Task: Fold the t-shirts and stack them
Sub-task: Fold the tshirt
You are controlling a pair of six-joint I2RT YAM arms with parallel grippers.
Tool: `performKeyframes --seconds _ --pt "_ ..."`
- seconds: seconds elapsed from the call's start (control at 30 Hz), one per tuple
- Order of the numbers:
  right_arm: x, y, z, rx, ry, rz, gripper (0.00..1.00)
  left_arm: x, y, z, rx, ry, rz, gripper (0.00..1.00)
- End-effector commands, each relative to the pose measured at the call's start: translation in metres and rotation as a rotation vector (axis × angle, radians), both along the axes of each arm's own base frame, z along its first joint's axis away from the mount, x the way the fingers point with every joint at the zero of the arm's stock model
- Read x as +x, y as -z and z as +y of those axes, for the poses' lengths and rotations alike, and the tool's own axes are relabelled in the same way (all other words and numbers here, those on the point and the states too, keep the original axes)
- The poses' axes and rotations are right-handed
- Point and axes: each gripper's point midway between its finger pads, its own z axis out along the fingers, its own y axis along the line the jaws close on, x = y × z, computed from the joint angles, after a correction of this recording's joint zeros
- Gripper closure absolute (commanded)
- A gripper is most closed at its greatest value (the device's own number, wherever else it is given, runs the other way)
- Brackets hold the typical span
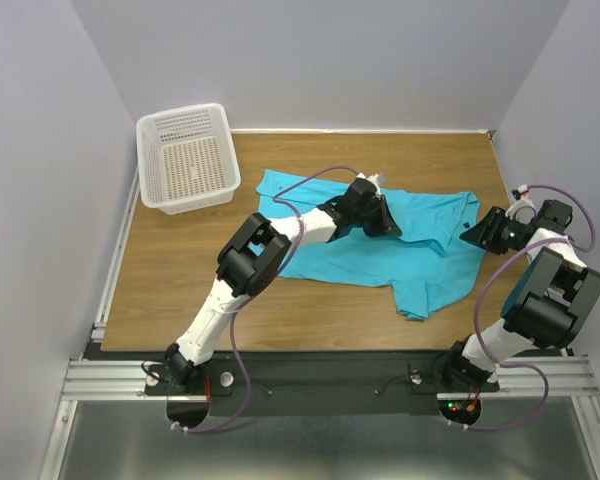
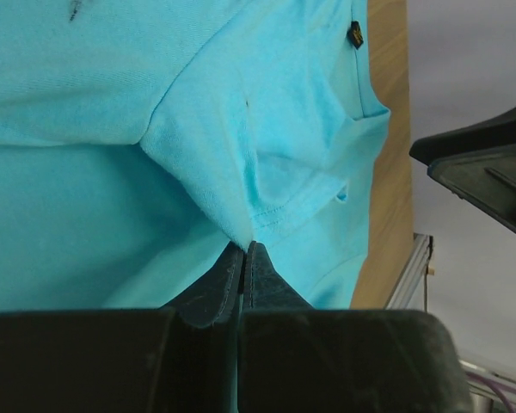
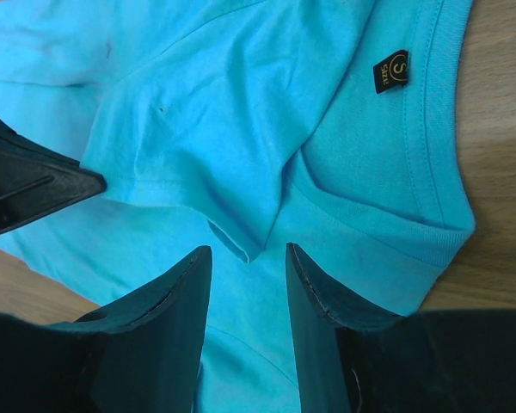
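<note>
- The t-shirt (image 1: 430, 265), plain turquoise, lay spread and rumpled on the wooden table (image 1: 180, 270), beneath both grippers.
- The left gripper (image 2: 245, 251) had its two fingers pressed together with no gap showing. The pointed corner of a sleeve (image 2: 241, 146) hem ran straight into their tips, so it was pinching the t-shirt there.
- Ahead of the left gripper's tips the sleeve fanned out over the body of the shirt, with flat cloth on either side of the fingers.
- The right gripper (image 3: 248, 251) stood with its fingers clearly apart and nothing clamped. The same kind of hemmed sleeve corner lay on the cloth just ahead of the gap between its tips.
- To the right of the right gripper's fingers, the ribbed neckline (image 3: 439, 172) curved round, its edge resting on bare wood.
- Further ahead and to the right of that gripper, a small black size tag (image 3: 390, 70) marked "S" sat just inside the neckline.
- The two grippers faced each other across the shirt, near but apart. Each showed as a black wedge at the edge of the other's wrist view.
- A white slotted basket (image 1: 188, 157) sat well away from both grippers, beyond the left arm, at the table's far left corner.
</note>
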Motion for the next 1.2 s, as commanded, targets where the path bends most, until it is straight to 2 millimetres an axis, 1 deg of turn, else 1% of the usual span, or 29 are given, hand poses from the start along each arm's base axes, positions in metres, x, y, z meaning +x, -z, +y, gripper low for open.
performKeyframes --seconds 0.0,0.27,0.43,0.5,0.53,0.57,0.6,0.63,0.73,0.9,0.93,1.0,1.03,1.07,1.1,1.17 --pt "0.003 -0.013 -0.003 -0.021 -0.009 -0.048 0.54 -0.005 -0.049 0.003 -0.088 0.033 -0.038 1.0" --pt "0.002 -0.012 -0.002 -0.022 -0.014 -0.049 0.54 -0.003 -0.037 0.01 -0.074 0.039 -0.01 1.0" --pt "0.003 -0.009 0.0 0.003 -0.022 -0.043 0.54 0.003 -0.028 0.015 -0.06 0.022 -0.002 0.98" --pt "0.006 -0.008 0.004 0.05 -0.038 -0.043 0.55 0.005 -0.024 0.016 -0.056 0.022 0.002 0.98" --pt "0.007 -0.009 0.01 0.087 -0.053 -0.047 0.58 0.006 -0.025 0.015 -0.056 0.025 -0.002 0.98" --pt "0.008 -0.008 0.012 0.116 -0.055 -0.039 0.64 0.006 -0.024 0.015 -0.055 0.03 0.0 0.98" --pt "0.008 -0.003 0.015 0.145 -0.064 -0.026 0.66 0.006 -0.022 0.014 -0.054 0.033 0.002 0.98" --pt "0.009 -0.002 0.017 0.159 -0.071 -0.024 0.67 0.005 -0.021 0.014 -0.053 0.036 0.006 0.98" --pt "0.011 0.0 0.023 0.17 -0.088 -0.014 0.67 0.005 -0.019 0.014 -0.052 0.038 0.006 0.98" --pt "0.015 0.007 0.022 0.166 -0.079 0.013 0.67 0.002 -0.017 0.014 -0.053 0.047 0.008 0.98" --pt "0.016 0.011 0.022 0.166 -0.076 0.027 0.67 0.003 -0.018 0.015 -0.054 0.047 0.008 0.98" --pt "0.018 0.014 0.019 0.157 -0.069 0.037 0.66 0.002 -0.018 0.015 -0.052 0.046 0.007 0.97" --pt "0.019 0.019 0.018 0.154 -0.066 0.05 0.66 0.003 -0.018 0.015 -0.054 0.045 0.004 0.97" --pt "0.021 0.018 0.016 0.146 -0.063 0.047 0.65 0.002 -0.019 0.015 -0.055 0.046 0.004 0.95" --pt "0.025 0.019 0.013 0.138 -0.061 0.047 0.65 0.002 -0.019 0.015 -0.055 0.046 0.004 0.88" --pt "0.031 0.017 0.003 0.095 -0.047 0.042 0.64 0.004 -0.022 0.017 -0.053 0.041 -0.01 0.8"
